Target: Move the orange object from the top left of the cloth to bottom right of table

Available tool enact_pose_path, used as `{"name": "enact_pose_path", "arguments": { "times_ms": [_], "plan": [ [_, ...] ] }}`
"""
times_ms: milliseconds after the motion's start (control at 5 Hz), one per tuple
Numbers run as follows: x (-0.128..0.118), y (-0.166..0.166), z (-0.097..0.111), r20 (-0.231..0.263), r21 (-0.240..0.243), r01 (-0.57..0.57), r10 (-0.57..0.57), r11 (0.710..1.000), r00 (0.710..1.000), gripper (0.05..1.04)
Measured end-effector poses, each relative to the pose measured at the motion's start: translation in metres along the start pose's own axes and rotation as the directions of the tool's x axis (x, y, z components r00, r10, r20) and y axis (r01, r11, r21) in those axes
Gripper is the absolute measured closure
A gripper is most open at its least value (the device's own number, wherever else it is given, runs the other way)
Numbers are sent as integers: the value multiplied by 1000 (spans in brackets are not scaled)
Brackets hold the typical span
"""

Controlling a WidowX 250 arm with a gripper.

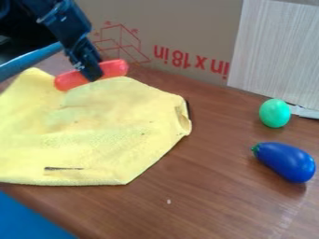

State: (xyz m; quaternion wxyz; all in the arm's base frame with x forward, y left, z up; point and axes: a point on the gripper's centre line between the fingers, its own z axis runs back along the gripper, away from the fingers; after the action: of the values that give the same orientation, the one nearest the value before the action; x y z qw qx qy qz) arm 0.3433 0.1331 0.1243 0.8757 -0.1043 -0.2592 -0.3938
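Note:
My gripper (92,74) hangs down at the upper left, over the middle of the orange-red, sausage-shaped object (114,68), and covers part of it. The rounded ends of that object show on both sides of the gripper. It lies at a slant along the top edge of the yellow cloth (93,135), its right end higher in view. Whether it rests on the cloth or is held just above it, I cannot tell. The cloth is spread over the left part of the brown table (205,196).
A green egg-shaped object (274,113) stands at the right, with a blue toy eggplant (286,161) below it. Behind the table are a cardboard wall (181,28) and a pale panel (277,56). A blue bar (31,60) runs at the upper left.

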Motion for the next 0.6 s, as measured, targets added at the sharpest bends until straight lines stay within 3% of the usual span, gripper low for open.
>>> {"name": "enact_pose_path", "arguments": {
  "times_ms": [200,400,600],
  "plan": [
    [28,-38,1,41,-22,13,-12,1000,999,614],
    [47,-84,-2,23,-53,42,-41,998,999,613],
    [46,-131,-12,-38,-88,79,-82,993,996,614]
  ]
}}
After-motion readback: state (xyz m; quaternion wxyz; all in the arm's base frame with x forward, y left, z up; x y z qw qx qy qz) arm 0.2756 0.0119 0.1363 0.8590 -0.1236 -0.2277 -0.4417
